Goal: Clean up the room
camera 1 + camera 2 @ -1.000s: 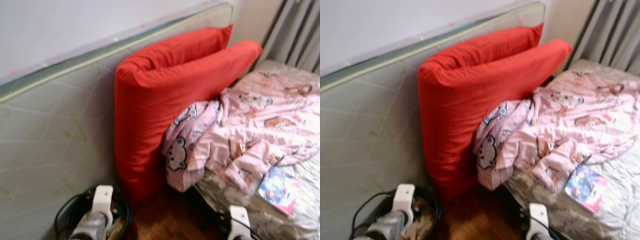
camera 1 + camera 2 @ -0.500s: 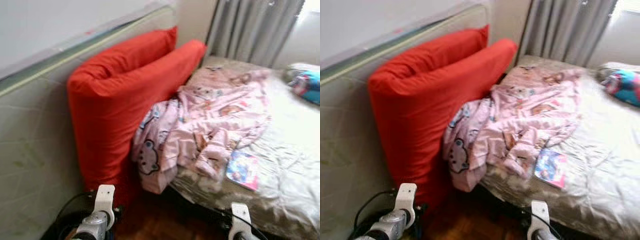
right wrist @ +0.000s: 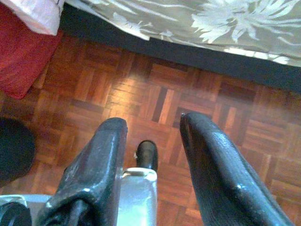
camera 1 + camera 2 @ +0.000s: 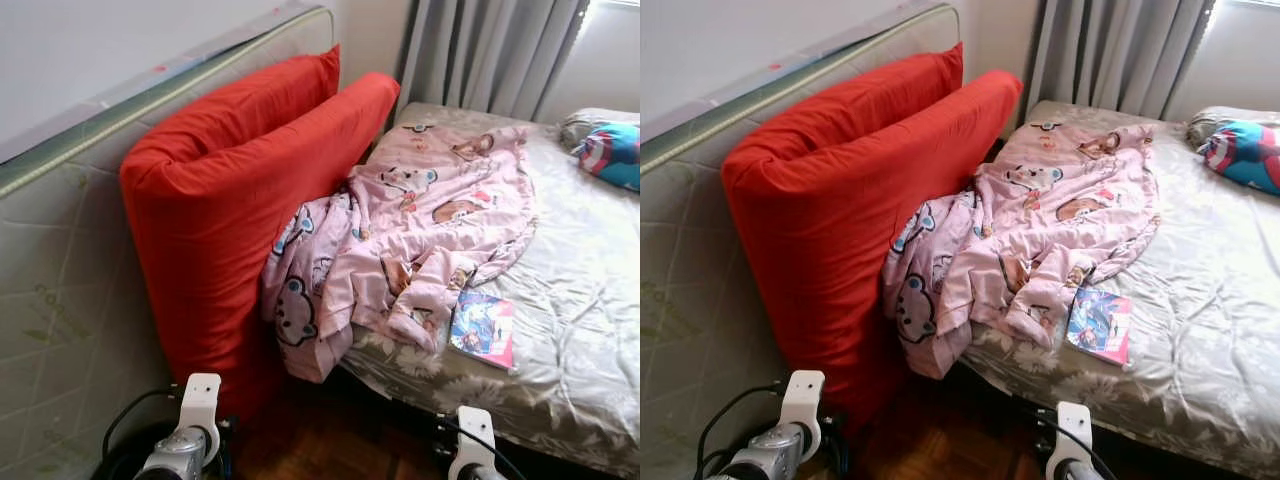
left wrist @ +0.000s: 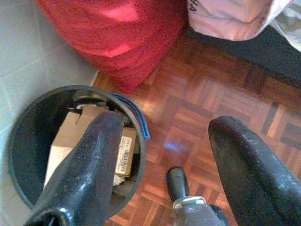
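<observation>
**Robot faces an untidy bed, both arms low & empty**

Head cam looks down at a bed w/ a grey floral sheet [image 4: 590, 330]. A crumpled pink cartoon-print blanket [image 4: 420, 230] lies across the near-left part of the bed, one corner spilling over the edge toward the floor; likely tossed there, not folded. Just beside its lower edge a small colourful picture book [image 4: 483, 328] lies flat on the sheet near the bed's edge. A blue-and-red printed pillow [image 4: 610, 155] sits at the far right. A big red folded cushion [image 4: 240, 190] stands on end, leaning on an upright pale green mattress [image 4: 60, 260] against the wall, prob. stored that way to save floor room.

Left gripper [image 5: 164, 160] hangs spread wide, holding nothing, above brown parquet floor [image 5: 225, 94], next to a round black waste bin [image 5: 28, 141] w/ a cardboard box [image 5: 70, 136] inside. Right gripper [image 3: 153, 141] hangs w/ a moderate gap, also empty, over the parquet near the bed's dark base.

Open floor is a narrow strip btwn cushion and bed; bin and a black cable [image 4: 125, 425] crowd the left side. Judgement: blanket and book are the likely things to tidy.
</observation>
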